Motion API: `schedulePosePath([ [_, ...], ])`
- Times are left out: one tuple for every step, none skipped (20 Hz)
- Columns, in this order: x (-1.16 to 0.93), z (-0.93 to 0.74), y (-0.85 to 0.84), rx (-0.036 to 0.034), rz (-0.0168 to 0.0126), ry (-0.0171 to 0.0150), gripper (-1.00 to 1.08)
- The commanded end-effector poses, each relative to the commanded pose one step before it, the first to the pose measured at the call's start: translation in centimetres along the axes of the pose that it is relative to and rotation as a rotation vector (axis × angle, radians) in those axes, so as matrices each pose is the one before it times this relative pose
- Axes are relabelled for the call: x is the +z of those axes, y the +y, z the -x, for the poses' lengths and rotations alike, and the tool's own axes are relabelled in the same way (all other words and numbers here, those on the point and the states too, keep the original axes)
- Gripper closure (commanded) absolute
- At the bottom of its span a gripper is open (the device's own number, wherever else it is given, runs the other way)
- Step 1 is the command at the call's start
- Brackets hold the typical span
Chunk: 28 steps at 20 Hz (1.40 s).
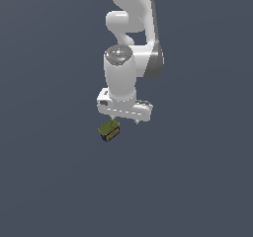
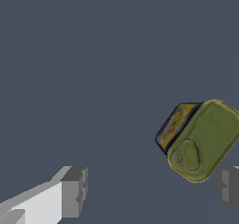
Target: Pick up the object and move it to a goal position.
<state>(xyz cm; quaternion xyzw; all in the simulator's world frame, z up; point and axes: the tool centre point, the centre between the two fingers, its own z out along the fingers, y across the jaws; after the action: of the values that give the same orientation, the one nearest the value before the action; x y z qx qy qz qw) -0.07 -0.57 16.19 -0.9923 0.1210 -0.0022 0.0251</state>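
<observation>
The object is a tiny block with an olive-green top and dark blue and yellow sides. It lies on the flat dark grey-blue ground just below the white gripper in the exterior view, toward that view's left. In the wrist view the object lies tilted close to one grey fingertip, off the line between the two fingers. The gripper is open and empty, with its other fingertip far from the block. No goal marker shows.
The white arm reaches down from the upper part of the exterior view. The plain dark ground surrounds it on all sides.
</observation>
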Motion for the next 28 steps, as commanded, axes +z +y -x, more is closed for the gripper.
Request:
schedulePosePath([
  [0.593,-0.087,0.879,0.06764,0.00435,-0.00006,-0.92],
  [0.264,-0.062,0.391,0.03066,0.00204,0.00018,-0.92],
  [0.278,-0.075,0.413,0.03237,0.00221,0.00028,-0.92],
  [0.287,-0.089,0.428,0.0336,0.00236,0.0004,-0.92],
  [0.286,-0.099,0.428,0.03365,0.00243,0.00051,-0.92],
  [0.285,-0.11,0.426,0.03363,0.00248,0.00062,-0.92],
  [0.283,-0.121,0.424,0.03361,0.00253,0.00073,-0.92],
  [0.28,-0.131,0.42,0.03342,0.00257,0.00085,-0.92],
  [0.267,-0.136,0.399,0.03194,0.00249,0.00093,-0.92],
  [0.251,-0.138,0.375,0.0302,0.00239,0.00098,-0.92],
  [0.235,-0.138,0.351,0.02845,0.00228,0.00102,-0.92],
  [0.22,-0.138,0.328,0.02673,0.00216,0.00105,-0.92],
  [0.205,-0.135,0.305,0.02499,0.00203,0.00105,-0.92],
  [0.19,-0.131,0.282,0.02326,0.0019,0.00105,-0.92],
  [0.175,-0.127,0.259,0.02153,0.00177,0.00103,-0.92],
  [0.161,-0.12,0.236,0.01979,0.00163,0.001,-0.92],
  [0.146,-0.114,0.215,0.01808,0.00149,0.00095,-0.92],
  [0.132,-0.105,0.193,0.01635,0.00135,0.0009,-0.92],
  [0.118,-0.097,0.172,0.01462,0.00121,0.00083,-0.92],
  [0.104,-0.087,0.15,0.01289,0.00107,0.00076,-0.92],
  [0.09,-0.077,0.13,0.01118,0.00092,0.00067,-0.92],
  [0.076,-0.066,0.109,0.00944,0.00078,0.00058,-0.92],
  [0.062,-0.055,0.09,0.00774,0.00064,0.00048,-0.92],
  [0.048,-0.043,0.07,0.00603,0.0005,0.00038,-0.92],
  [0.034,-0.031,0.049,0.00429,0.00035,0.00028,-0.92],
  [0.021,-0.018,0.029,0.00257,0.00021,0.00017,-0.92],
  [0.007,-0.011,0.015,0.00097,0.00008,0.00006,-0.92],
  [-0.028,0.035,-0.042,-0.00523,-0.00016,-0.00054,-0.92],
])
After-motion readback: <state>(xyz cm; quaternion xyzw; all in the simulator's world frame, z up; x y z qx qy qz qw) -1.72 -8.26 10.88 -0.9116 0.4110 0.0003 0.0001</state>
